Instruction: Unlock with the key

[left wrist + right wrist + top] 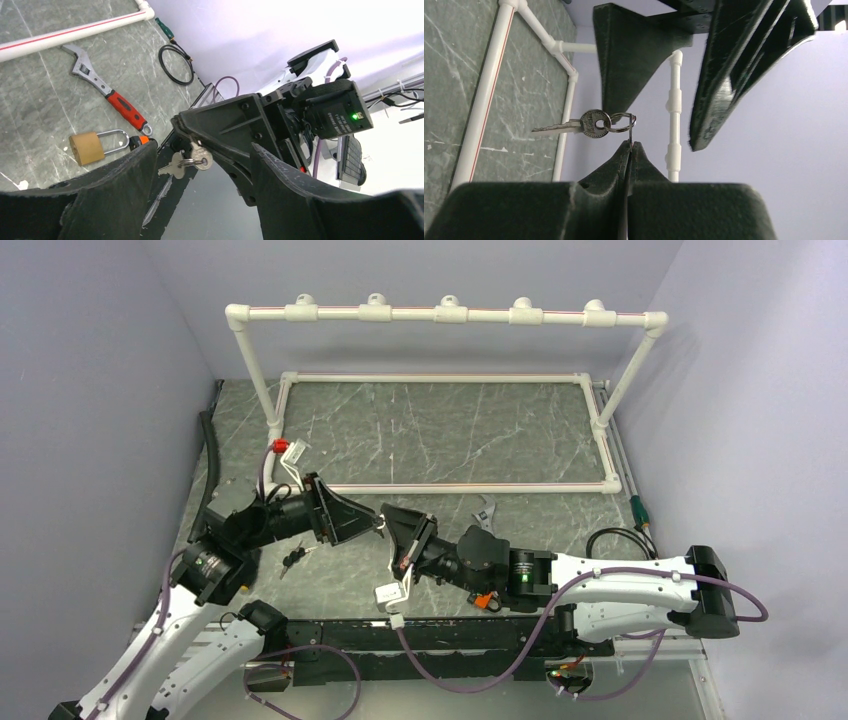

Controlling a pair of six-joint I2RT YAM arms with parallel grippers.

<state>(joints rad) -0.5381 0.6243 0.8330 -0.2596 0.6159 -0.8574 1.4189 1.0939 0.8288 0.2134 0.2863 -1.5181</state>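
My right gripper (630,145) is shut on one key of a small bunch, held up off the table. A second silver key (574,125) hangs from the ring, its blade sticking out sideways. My left gripper (202,150) is open, its two fingers on either side of the right gripper's tip and the keys (192,160), not touching them. In the top view the two grippers (378,523) meet tip to tip above the table's middle. The brass padlock (87,147) lies on the table with its shackle closed. It is hidden under the right arm in the top view.
A red-handled adjustable wrench (107,95) lies beside the padlock, also seen in the top view (487,512). A white pipe frame (440,315) stands at the back. A black cable loop (176,64) lies at the right. A small dark object (292,560) lies under the left arm.
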